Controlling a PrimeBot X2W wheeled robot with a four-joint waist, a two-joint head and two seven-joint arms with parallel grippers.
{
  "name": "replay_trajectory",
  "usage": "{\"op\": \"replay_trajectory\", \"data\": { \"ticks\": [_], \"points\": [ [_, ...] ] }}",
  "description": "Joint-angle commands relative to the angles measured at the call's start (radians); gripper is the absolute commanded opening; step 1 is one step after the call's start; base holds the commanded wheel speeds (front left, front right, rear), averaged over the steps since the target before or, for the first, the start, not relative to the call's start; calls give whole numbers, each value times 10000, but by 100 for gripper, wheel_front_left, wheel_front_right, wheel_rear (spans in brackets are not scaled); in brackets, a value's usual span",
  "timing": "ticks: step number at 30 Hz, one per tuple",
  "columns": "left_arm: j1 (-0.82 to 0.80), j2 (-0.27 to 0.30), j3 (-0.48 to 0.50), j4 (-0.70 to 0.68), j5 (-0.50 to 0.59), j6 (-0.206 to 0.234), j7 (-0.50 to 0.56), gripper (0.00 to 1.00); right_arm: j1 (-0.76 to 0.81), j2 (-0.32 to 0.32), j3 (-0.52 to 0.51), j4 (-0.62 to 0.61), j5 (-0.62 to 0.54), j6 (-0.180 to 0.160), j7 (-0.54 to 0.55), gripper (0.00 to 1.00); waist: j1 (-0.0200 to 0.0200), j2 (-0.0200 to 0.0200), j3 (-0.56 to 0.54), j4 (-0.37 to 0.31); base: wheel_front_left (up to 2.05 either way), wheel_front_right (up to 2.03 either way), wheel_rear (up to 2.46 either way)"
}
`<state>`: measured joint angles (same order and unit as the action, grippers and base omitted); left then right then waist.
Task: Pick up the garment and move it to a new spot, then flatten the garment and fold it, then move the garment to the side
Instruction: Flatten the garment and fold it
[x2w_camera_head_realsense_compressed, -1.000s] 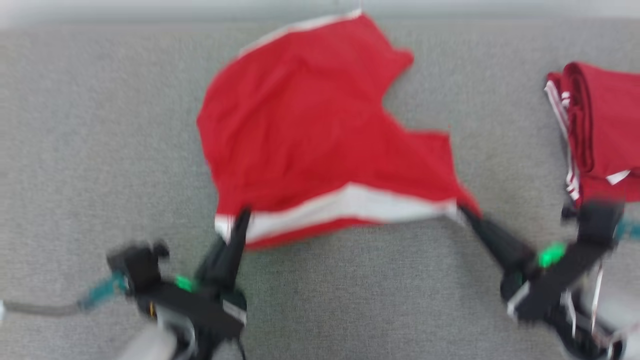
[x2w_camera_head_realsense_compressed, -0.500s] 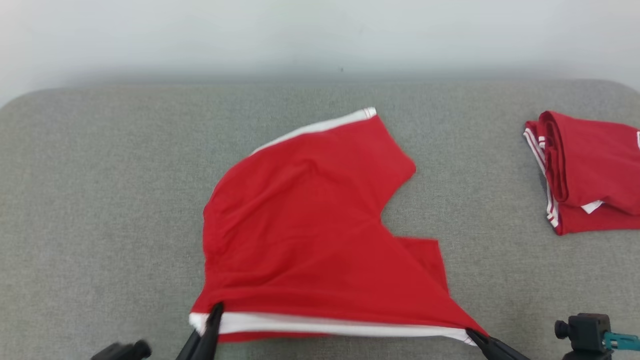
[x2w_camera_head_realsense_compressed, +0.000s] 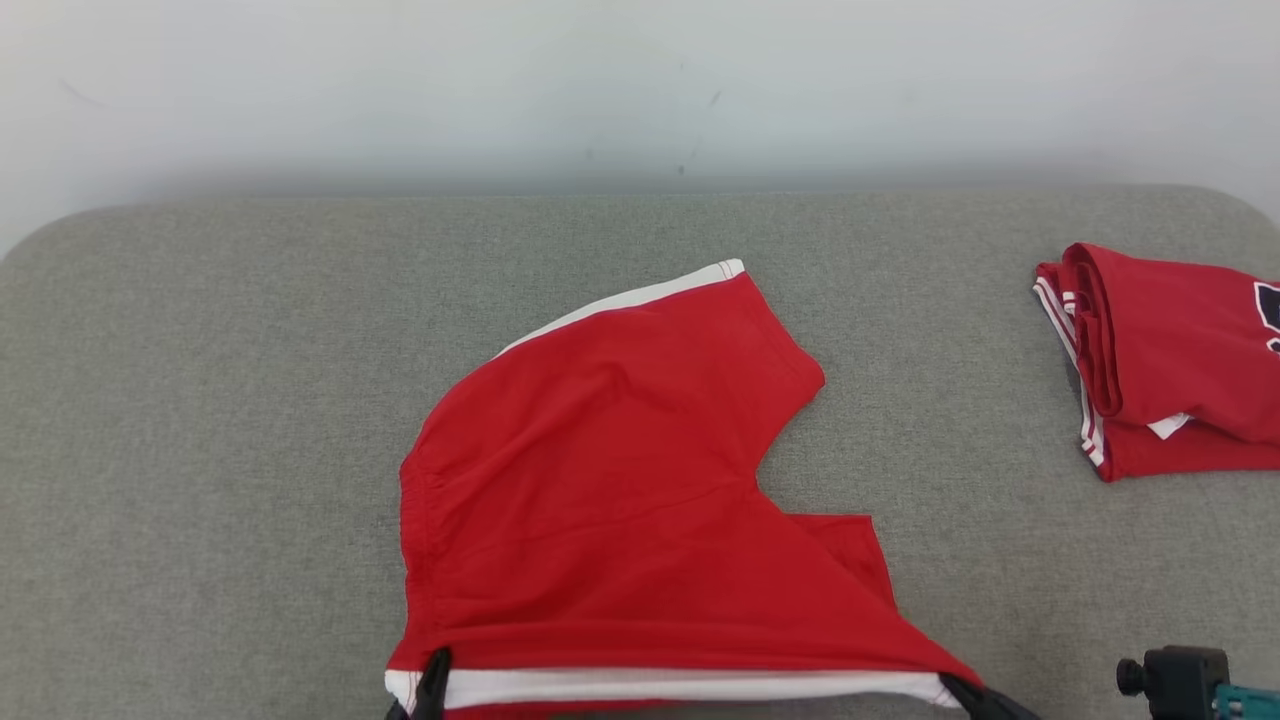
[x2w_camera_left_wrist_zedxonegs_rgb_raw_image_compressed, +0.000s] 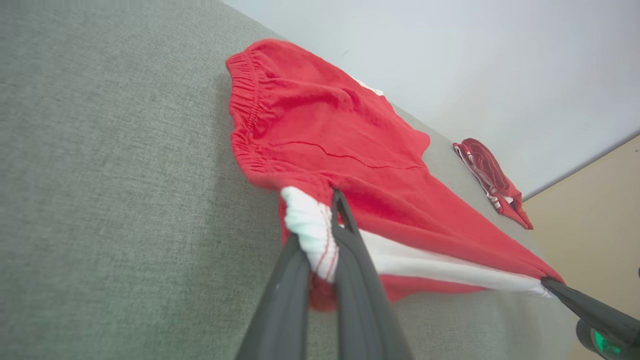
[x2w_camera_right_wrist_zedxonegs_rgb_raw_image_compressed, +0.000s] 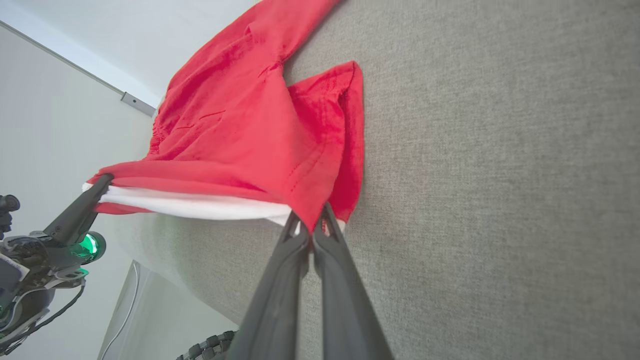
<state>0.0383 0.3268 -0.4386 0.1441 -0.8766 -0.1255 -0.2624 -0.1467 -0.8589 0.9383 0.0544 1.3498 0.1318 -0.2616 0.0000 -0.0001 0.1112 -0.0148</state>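
Observation:
The garment (x2w_camera_head_realsense_compressed: 620, 500) is a pair of red shorts with white side stripes, lying spread on the grey cushion. Its near edge is lifted and stretched taut between my two grippers. At the bottom of the head view my left gripper (x2w_camera_head_realsense_compressed: 432, 682) is shut on the near left corner. In the left wrist view the left gripper (x2w_camera_left_wrist_zedxonegs_rgb_raw_image_compressed: 320, 220) pinches the white striped cloth (x2w_camera_left_wrist_zedxonegs_rgb_raw_image_compressed: 307, 225). My right gripper (x2w_camera_head_realsense_compressed: 965, 692) is shut on the near right corner. In the right wrist view the right gripper (x2w_camera_right_wrist_zedxonegs_rgb_raw_image_compressed: 310, 217) clamps the red hem (x2w_camera_right_wrist_zedxonegs_rgb_raw_image_compressed: 300, 170).
A second red garment (x2w_camera_head_realsense_compressed: 1160, 360), folded, lies at the cushion's right end. The grey cushion (x2w_camera_head_realsense_compressed: 200, 400) has bare room to the left and behind the shorts. A pale wall (x2w_camera_head_realsense_compressed: 640, 90) runs along the back. The cushion goes on below my grippers.
The head camera has pulled back and tilted, so the whole picture shifted down. Both grippers kept their hold and drew the garment's near edge slightly toward me, pulling it straighter.

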Motion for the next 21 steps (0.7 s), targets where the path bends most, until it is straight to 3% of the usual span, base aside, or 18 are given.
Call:
{"op": "replay_trajectory", "data": {
  "ticks": [1, 7, 13, 21],
  "points": [
    [-113, -71, 191, -35, 76, -34, -30, 0, -204, 20, -130, 26, -129, -20, -33, 0, 0, 1, -29, 26, 0, 0, 0],
    [-785, -271, 510, -67, 85, 0, 26, 0, -1058, -155, -402, -101, -21, -20, 148, 0, 0, 1, 61, 142, 0, 0, 0],
    [-2223, -396, 686, 218, 160, 211, 328, 0, -2797, -322, -565, 214, -23, -20, 1064, 0, 0, 1, 714, 392, 0, 0, 0],
    [-4613, -823, 622, 1405, 224, 256, 794, 0, -5751, -135, -511, 1722, 111, -22, 2689, 0, 0, 1, 1848, 998, 0, 0, 0]
  ]
}}
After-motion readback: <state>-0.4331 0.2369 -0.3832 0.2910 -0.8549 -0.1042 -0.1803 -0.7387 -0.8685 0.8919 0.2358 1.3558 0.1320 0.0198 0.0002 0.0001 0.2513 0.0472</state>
